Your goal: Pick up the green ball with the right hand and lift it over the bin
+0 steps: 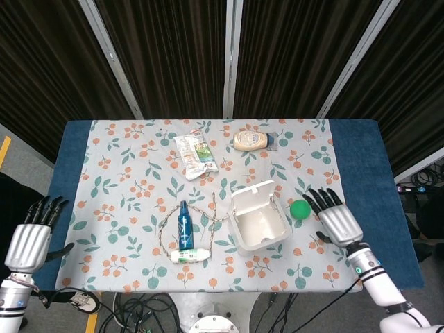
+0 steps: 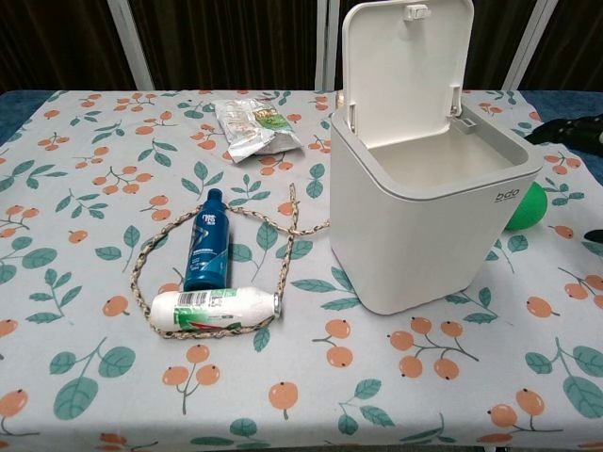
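R hand (image 1: 336,220): fingers (image 1: 320,201) spread apart, grasping nothing, tips just beside the green ball (image 1: 300,209) on its outer side, not touching. In chest view only dark fingertips (image 2: 565,129) show at the frame edge, past the bin. Ball sits on the cloth just right of the bin (image 1: 257,218), near its lid hinge side; chest view has it half hidden behind the bin's corner (image 2: 525,207).

L hand (image 1: 31,236): fingers apart, released, holding nothing, off the table edge well left of the bin.

Bin lid is up, inside looks bare. Left of bin: blue bottle (image 1: 184,226) and white bottle (image 1: 189,256), w/ a rope loop (image 1: 166,223) around them. Beyond bin: snack bag (image 1: 195,155) and a tan sauce bottle (image 1: 251,140) lying on its side.
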Controlling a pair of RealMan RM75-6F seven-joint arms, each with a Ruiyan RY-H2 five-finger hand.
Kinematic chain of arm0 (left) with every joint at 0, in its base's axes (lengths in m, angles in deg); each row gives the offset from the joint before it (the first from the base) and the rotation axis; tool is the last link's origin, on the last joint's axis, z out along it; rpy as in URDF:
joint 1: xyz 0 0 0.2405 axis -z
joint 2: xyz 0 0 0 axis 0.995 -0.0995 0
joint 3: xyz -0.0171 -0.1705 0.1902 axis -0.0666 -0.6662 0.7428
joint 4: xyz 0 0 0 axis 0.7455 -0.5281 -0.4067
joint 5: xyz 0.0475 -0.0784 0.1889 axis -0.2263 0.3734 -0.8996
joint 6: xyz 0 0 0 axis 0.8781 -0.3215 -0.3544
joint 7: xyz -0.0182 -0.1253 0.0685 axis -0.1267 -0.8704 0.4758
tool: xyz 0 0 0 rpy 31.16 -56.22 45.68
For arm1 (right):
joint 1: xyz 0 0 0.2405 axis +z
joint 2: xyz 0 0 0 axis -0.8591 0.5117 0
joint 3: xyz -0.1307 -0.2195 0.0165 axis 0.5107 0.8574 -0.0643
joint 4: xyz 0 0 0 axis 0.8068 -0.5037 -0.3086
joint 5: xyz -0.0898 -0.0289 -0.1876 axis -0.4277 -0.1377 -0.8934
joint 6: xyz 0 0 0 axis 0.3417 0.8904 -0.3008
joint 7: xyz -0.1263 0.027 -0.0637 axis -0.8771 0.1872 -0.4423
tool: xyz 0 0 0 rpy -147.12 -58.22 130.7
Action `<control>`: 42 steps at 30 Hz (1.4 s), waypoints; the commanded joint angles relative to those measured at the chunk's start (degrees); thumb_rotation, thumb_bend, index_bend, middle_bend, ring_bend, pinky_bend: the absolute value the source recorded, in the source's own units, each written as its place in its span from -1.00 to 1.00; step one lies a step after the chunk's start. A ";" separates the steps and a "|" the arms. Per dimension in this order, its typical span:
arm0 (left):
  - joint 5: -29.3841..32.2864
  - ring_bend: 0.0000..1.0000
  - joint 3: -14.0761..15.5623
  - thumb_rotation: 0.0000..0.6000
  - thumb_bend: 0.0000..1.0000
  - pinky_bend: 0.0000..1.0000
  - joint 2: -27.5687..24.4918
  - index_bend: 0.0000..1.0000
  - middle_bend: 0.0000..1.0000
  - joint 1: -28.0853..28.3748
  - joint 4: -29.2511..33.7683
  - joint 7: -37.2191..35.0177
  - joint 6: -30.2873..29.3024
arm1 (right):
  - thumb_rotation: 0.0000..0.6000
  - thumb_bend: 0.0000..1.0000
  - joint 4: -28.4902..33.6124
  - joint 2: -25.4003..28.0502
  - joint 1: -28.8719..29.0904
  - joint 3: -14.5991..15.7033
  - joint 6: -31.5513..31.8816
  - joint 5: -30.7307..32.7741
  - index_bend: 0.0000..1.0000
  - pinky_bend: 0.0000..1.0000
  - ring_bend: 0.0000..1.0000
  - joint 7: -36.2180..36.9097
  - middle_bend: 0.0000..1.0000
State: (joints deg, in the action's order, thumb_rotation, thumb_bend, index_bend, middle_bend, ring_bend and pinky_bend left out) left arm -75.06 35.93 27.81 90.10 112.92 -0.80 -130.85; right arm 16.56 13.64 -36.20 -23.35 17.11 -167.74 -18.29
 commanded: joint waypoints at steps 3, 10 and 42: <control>0.45 -0.93 -0.01 1.00 -0.75 -0.75 0.15 -0.73 -0.79 -0.05 -0.84 -0.97 0.31 | 1.00 -0.73 -0.90 -3.58 1.76 -0.93 -1.53 4.54 -1.00 -0.87 -1.00 -4.96 -1.00; 0.64 -0.93 -0.11 1.00 -0.75 -0.75 0.41 -0.73 -0.79 0.11 -1.60 -1.85 0.62 | 1.00 -0.66 -4.67 -6.89 3.43 -1.25 -3.05 7.88 -1.00 -0.74 -1.00 -5.46 -1.00; 0.66 -0.93 -0.35 1.00 -0.75 -0.75 1.05 -0.72 -0.78 -0.06 -3.04 -3.09 -0.09 | 1.00 -0.19 -7.62 -7.26 3.70 -0.39 3.76 4.81 0.18 0.30 -0.09 1.86 -0.08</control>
State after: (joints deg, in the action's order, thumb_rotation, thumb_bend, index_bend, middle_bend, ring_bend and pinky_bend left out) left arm -74.41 35.58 28.86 90.04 109.87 -3.89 -130.95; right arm 7.21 4.48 -32.05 -22.99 19.35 -161.84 -18.08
